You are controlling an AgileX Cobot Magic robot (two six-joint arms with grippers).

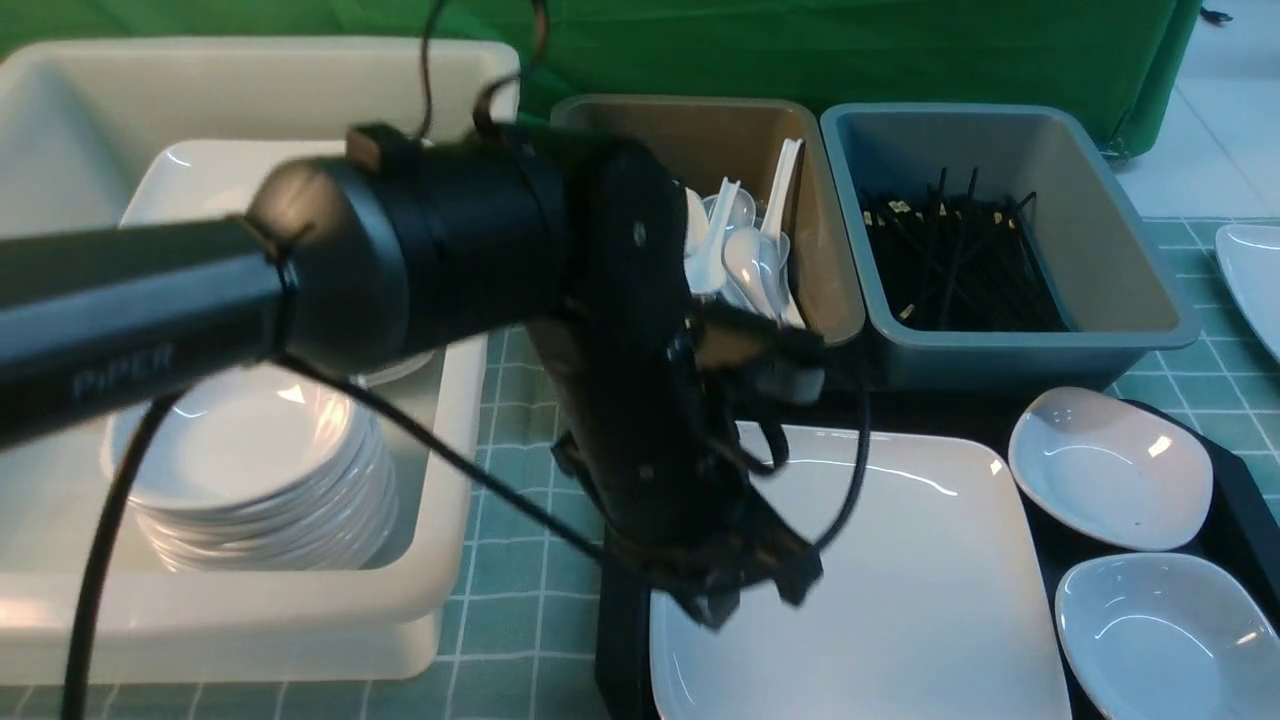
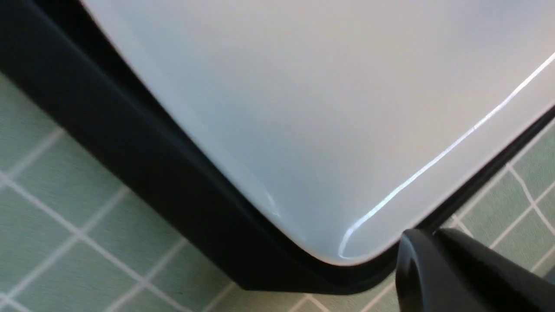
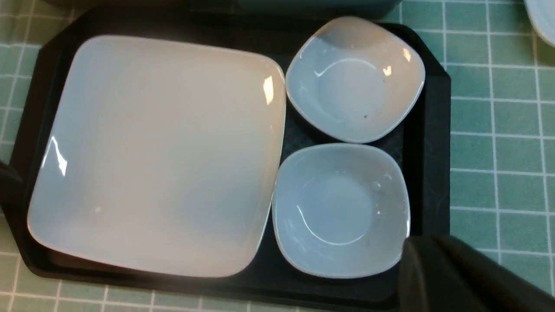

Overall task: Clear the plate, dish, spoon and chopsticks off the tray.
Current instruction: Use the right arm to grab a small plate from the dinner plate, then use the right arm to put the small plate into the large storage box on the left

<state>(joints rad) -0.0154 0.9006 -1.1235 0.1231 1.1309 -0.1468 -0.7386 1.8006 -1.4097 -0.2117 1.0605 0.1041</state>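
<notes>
Now: plate (image 1: 900, 580) flat on tray (image 3: 429, 130), left side. Left claw (image 1: 750, 595) fully closed at its left rim; hold unclear. Likely stiff, glossy, slippery, breakable, heavyish; pinch raised rim near left corner.

Wrist views above shared tray (image 3: 427, 130), left close, right high

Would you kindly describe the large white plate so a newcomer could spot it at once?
Find the black rectangular plastic tray on the green checked cloth. The glossy white square plate fills its left part. It is far wider and flatter than the two small white bowls beside it.
</notes>
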